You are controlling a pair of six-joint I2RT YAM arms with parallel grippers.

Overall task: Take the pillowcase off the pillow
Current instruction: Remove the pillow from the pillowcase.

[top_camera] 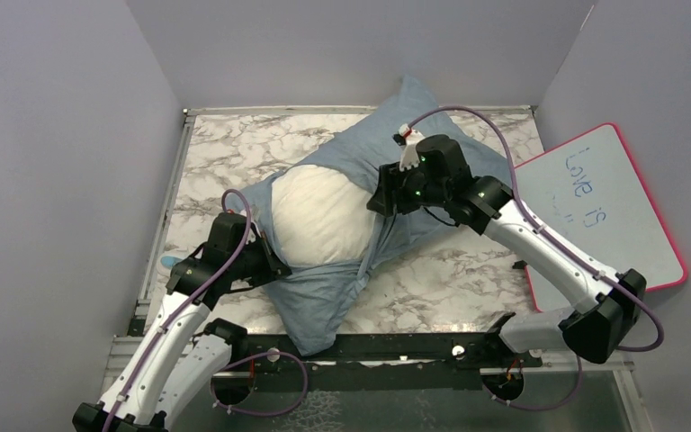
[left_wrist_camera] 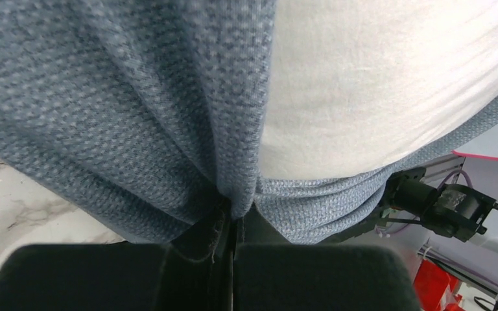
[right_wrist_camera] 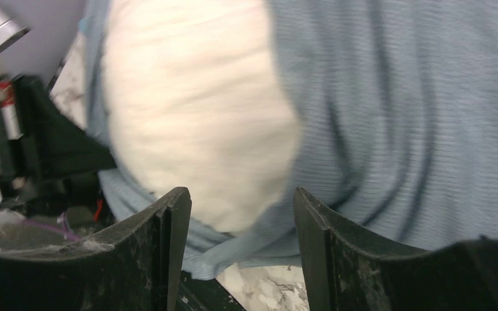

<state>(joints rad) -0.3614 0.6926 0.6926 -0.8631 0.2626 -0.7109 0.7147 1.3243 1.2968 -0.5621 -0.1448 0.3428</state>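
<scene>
Where the left end effector [left_wrist_camera: 233, 217] pinches, pillowcase [left_wrist_camera: 104, 123] bunches

White pillow [top_camera: 318, 216] bulges out of grey-blue pillowcase [top_camera: 322, 308].

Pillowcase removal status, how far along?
Done: part of the white pillow is bared at the pillowcase opening. In hand: left gripper is shut on a pillowcase fold; right gripper open above the cloth. Left: pull the case off the covered rest.

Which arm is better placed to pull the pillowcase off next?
Probably left. The left fingers are shut on a pillowcase fold beside the bare pillow; the right fingers stand open, gripping nothing.
</scene>
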